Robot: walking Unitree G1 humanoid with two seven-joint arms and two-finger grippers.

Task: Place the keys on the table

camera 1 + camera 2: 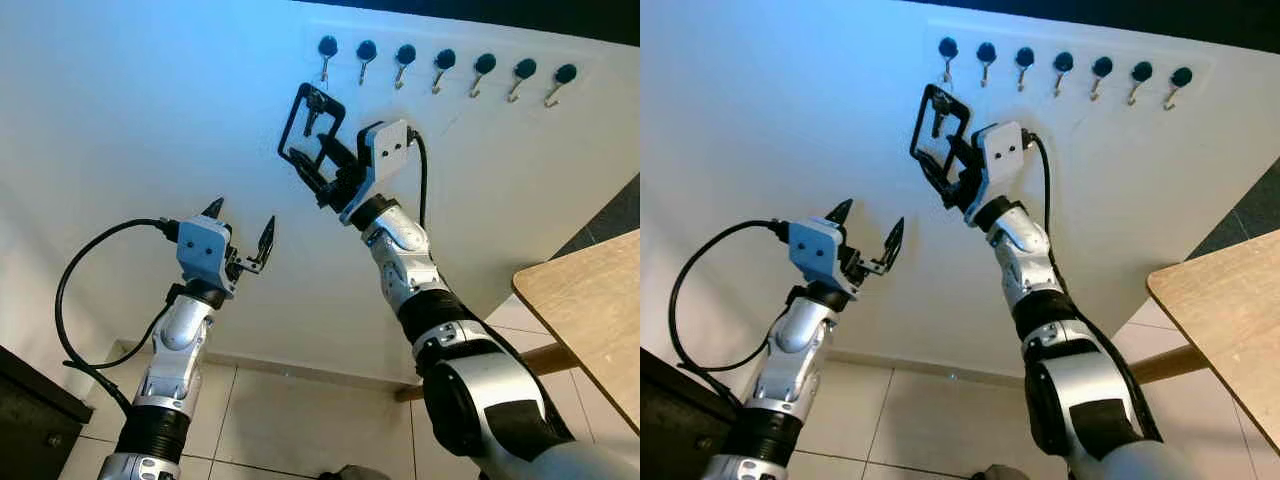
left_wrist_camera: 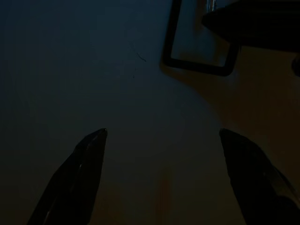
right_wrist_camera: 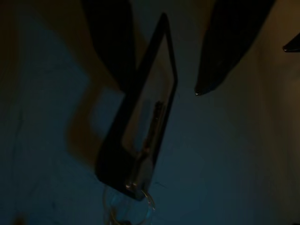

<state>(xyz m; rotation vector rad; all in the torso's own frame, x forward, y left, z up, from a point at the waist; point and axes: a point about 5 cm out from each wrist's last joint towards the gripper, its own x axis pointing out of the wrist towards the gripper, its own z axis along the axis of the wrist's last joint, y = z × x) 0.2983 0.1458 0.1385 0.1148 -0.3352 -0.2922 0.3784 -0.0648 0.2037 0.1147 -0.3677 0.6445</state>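
Keys [image 1: 312, 112] hang off leftmost hook [image 1: 327, 47], top centre, inside black rectangular loop. Your right gripper [image 1: 305, 160] reaches up beside loop, jaws apart, nothing gripped. Left gripper [image 1: 240, 225] idle lower left, jaws open. Bench [image 1: 585, 300] waits right edge.

Counts on the wall and around it

Seven dark-knobbed hooks [image 1: 445, 60] run in one row on the white wall; one set of keys [image 1: 312, 118] with one black rectangular tag hangs from the leftmost. Two claws are raised, the left claw [image 1: 241, 225] and the right claw [image 1: 312, 160], and one wooden bench [image 1: 590, 300] shows at the right.
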